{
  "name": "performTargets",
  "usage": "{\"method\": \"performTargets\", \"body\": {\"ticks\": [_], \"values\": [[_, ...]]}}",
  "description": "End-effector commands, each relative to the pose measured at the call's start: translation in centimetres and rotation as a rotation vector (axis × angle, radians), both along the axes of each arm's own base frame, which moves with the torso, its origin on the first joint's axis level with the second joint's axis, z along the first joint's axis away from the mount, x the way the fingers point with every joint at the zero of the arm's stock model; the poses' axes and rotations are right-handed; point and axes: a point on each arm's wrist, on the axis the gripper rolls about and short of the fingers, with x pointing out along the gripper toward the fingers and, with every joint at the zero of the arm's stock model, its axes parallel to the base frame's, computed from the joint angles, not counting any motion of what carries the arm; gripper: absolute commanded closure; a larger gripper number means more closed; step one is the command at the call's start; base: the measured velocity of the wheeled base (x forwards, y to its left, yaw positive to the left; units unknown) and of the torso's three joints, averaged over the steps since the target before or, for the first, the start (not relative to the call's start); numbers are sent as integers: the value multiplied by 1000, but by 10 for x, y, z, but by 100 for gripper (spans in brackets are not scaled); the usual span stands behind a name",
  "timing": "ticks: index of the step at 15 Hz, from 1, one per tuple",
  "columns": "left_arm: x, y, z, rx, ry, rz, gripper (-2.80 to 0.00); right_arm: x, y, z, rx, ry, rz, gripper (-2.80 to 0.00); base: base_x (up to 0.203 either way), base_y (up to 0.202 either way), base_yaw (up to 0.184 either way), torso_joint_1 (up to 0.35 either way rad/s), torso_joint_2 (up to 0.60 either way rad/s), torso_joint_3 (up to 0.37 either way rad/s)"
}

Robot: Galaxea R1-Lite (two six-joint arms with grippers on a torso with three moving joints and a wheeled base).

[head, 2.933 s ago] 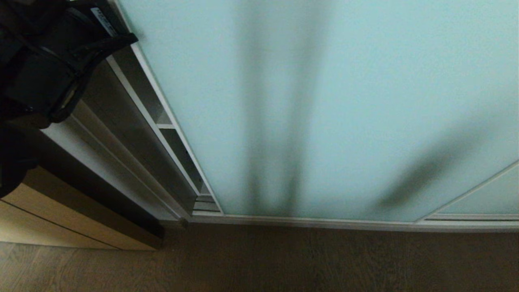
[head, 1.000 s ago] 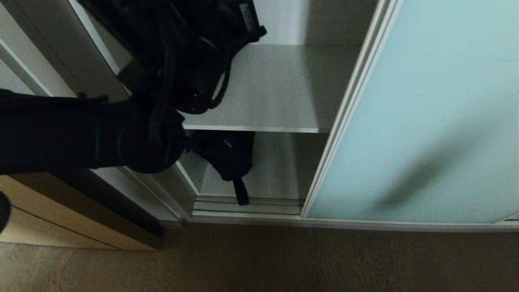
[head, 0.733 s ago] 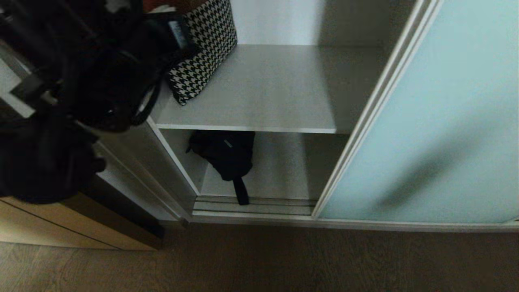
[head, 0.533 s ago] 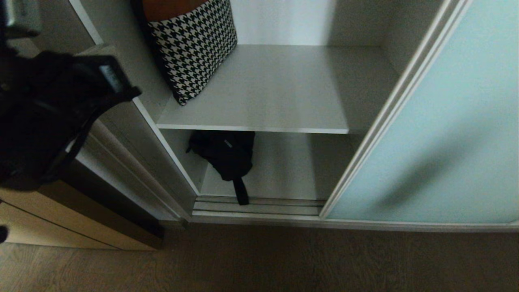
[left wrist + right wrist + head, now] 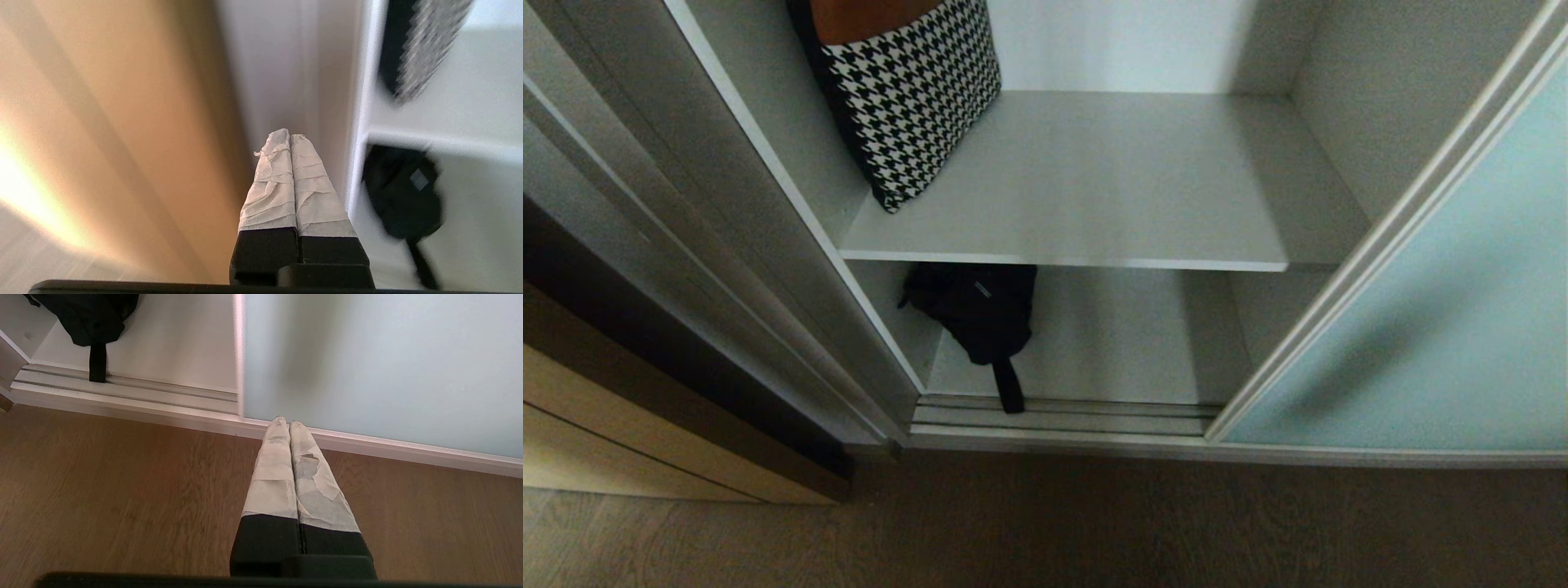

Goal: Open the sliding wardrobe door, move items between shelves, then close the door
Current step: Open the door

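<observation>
The frosted aqua sliding wardrobe door (image 5: 1445, 327) stands pushed to the right, leaving the wardrobe open. A houndstooth item (image 5: 907, 90) leans at the left of the upper grey shelf (image 5: 1094, 188). On the lower shelf (image 5: 1111, 343) lies a black strappy bundle (image 5: 980, 314), its strap reaching onto the floor track. My left gripper (image 5: 289, 136) is shut and empty, out beside the wardrobe's left side wall, outside the head view. Parked low over the wooden floor, my right gripper (image 5: 286, 421) is shut and empty too, in front of the door's bottom rail.
A light tan wooden cabinet front (image 5: 629, 433) stands left of the wardrobe. The ribbed silver floor track (image 5: 1054, 416) runs along the opening's foot. Brown wooden floor (image 5: 1094, 523) lies in front.
The sliding door has moved right, from nearly closed to open. My left arm has pulled back leftward out of the head view. The houndstooth item and black bundle have come into sight.
</observation>
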Motion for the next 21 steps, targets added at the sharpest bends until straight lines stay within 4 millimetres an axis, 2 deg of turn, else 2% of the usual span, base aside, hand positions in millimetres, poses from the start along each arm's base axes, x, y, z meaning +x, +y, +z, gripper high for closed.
{"method": "performTargets", "body": {"ticks": [1, 3, 5, 7, 10, 13, 15, 21], "values": [[-38, 5, -27, -35, -77, 18, 0, 0, 0, 0, -1, 0, 1, 0, 0, 0, 0, 0, 0, 0], [-50, 5, -49, -41, 11, 8, 0, 0, 0, 0, -1, 0, 1, 0, 0, 0, 0, 0, 0, 0], [-60, 5, -62, -50, 19, 12, 0, 0, 0, 0, -1, 0, 1, 0, 0, 0, 0, 0, 0, 0], [-71, 4, -83, -32, 72, 8, 0, 0, 0, 0, 0, 1, 1, 0, 0, 0, 0, 0, 0, 0], [-73, 2, -102, -23, 187, -42, 0, 0, 0, 0, 0, 0, 1, 0, 0, 0, 0, 0, 0, 0], [-70, -4, -114, 13, 317, -319, 0, 0, 0, 0, 0, 0, 1, 0, 0, 0, 0, 0, 0, 0], [-72, -5, -119, -27, 399, -348, 0, 0, 0, 0, 0, 0, 1, 0, 0, 0, 0, 0, 0, 0], [-71, -5, -119, -35, 395, -348, 0, 0, 0, 0, 0, 0, 1, 0, 0, 0, 0, 0, 0, 0]]}}
